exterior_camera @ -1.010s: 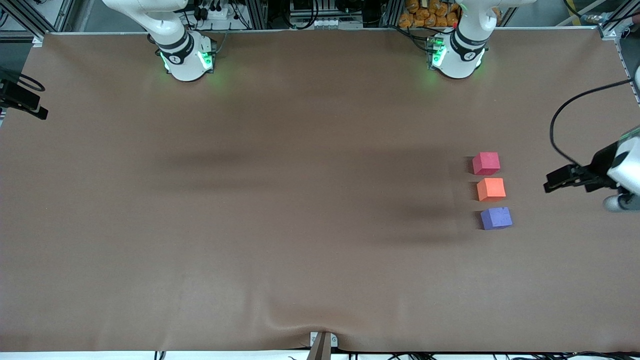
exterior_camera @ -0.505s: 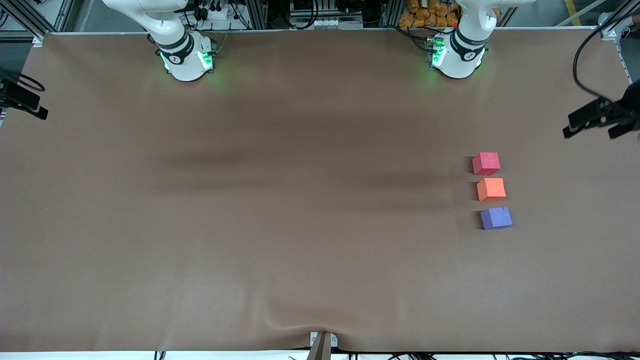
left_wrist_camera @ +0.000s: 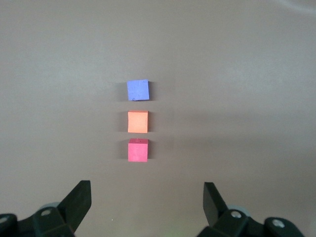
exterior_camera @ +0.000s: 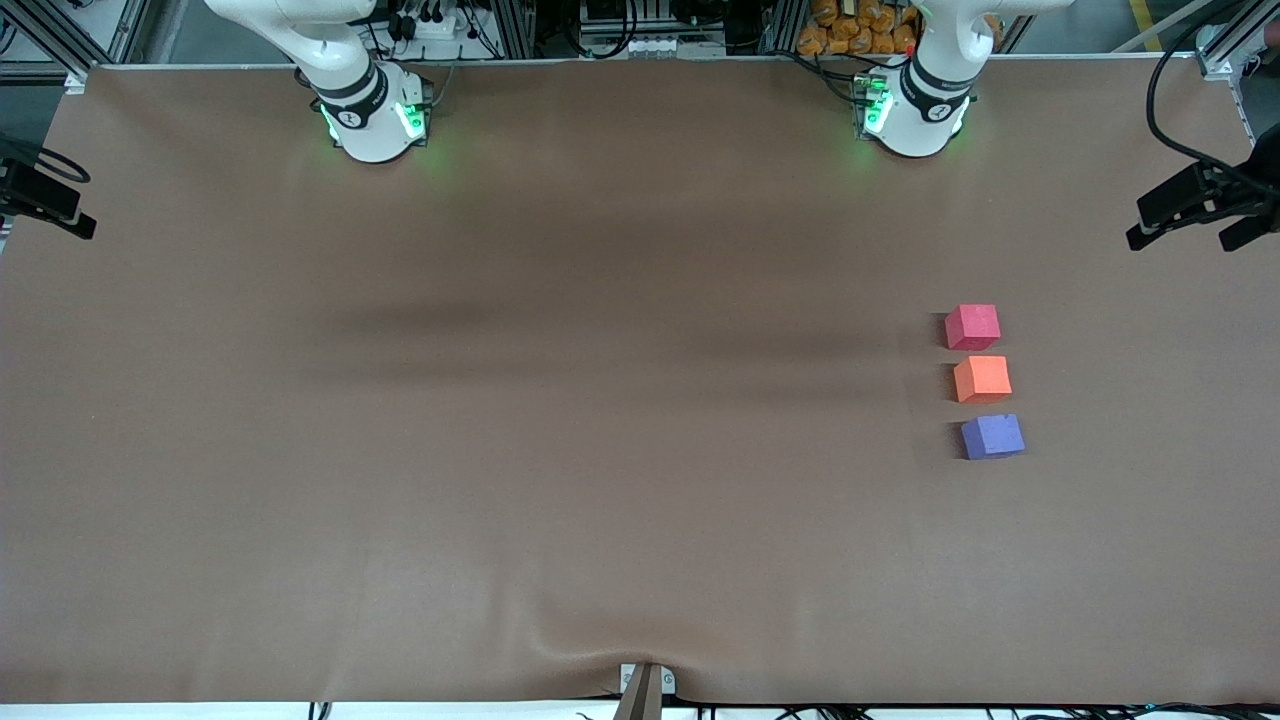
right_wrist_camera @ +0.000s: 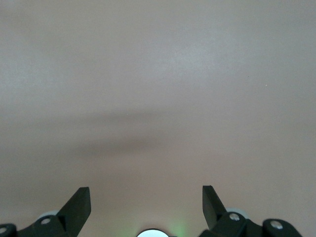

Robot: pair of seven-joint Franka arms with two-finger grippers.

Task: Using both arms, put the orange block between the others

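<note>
Three small cubes lie in a row on the brown table toward the left arm's end. The orange block [exterior_camera: 982,379] [left_wrist_camera: 138,121] sits between the others: the red-pink cube [exterior_camera: 972,327] [left_wrist_camera: 138,150] is farther from the front camera and the blue-purple cube [exterior_camera: 992,437] [left_wrist_camera: 138,90] is nearer. Small gaps separate them. My left gripper [exterior_camera: 1190,212] [left_wrist_camera: 146,197] hangs open and empty high over the table's edge, well apart from the row. My right gripper [exterior_camera: 45,203] [right_wrist_camera: 146,197] waits open and empty over bare table at the right arm's end.
The brown table cover [exterior_camera: 600,450] stretches wide and bare around the cubes. Both arm bases [exterior_camera: 375,120] [exterior_camera: 912,112] glow green along the edge farthest from the front camera. A small bracket [exterior_camera: 645,688] sits at the nearest edge.
My left gripper has drawn away from beside the cube row, toward the table's corner on the bases' side. The three cubes and the right arm have not moved.
</note>
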